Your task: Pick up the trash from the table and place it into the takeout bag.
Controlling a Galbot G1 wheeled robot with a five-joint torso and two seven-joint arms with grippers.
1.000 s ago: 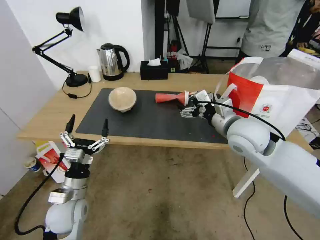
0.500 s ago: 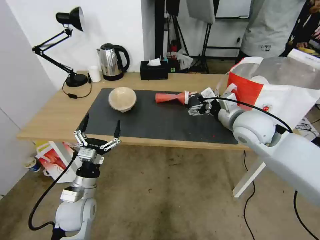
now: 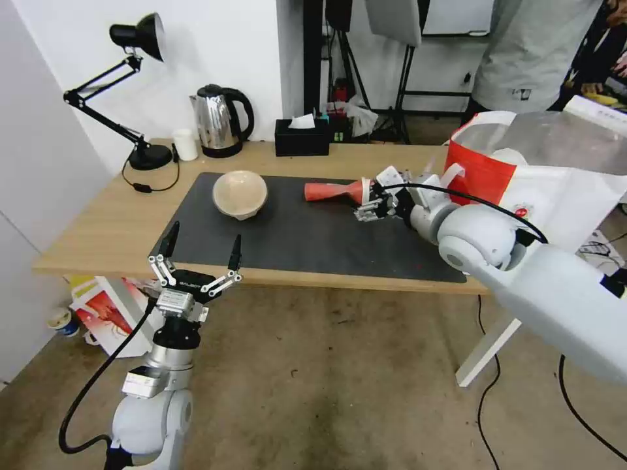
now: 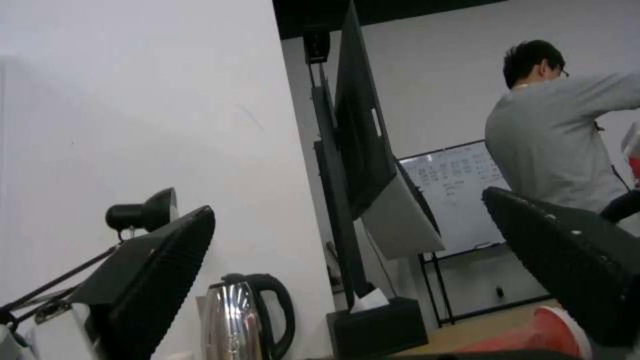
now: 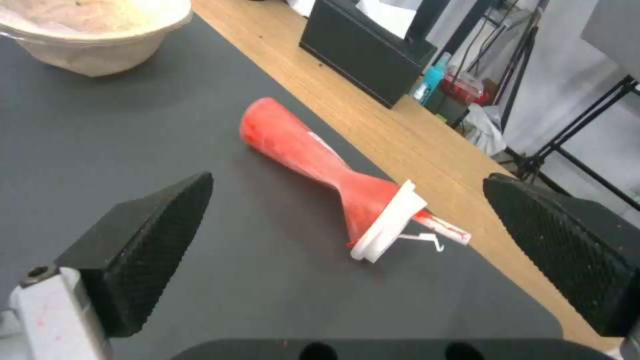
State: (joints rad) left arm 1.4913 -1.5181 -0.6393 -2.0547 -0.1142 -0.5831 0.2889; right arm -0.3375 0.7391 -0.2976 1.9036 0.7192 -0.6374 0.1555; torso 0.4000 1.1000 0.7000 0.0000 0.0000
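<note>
Matte grey mat (image 3: 294, 228), crumpled red cup (image 5: 313, 160) lying, right pincer (image 5: 347, 260) apart, left pincer (image 3: 199, 251) apart

Matt dark mat (image 3: 294, 228); light wood table (image 3: 98, 222); glossy metal kettle (image 3: 219, 124).

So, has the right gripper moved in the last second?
Yes. The right gripper, open, has moved toward the far edge of the table and now sits at the lid end of the red cup.
</note>
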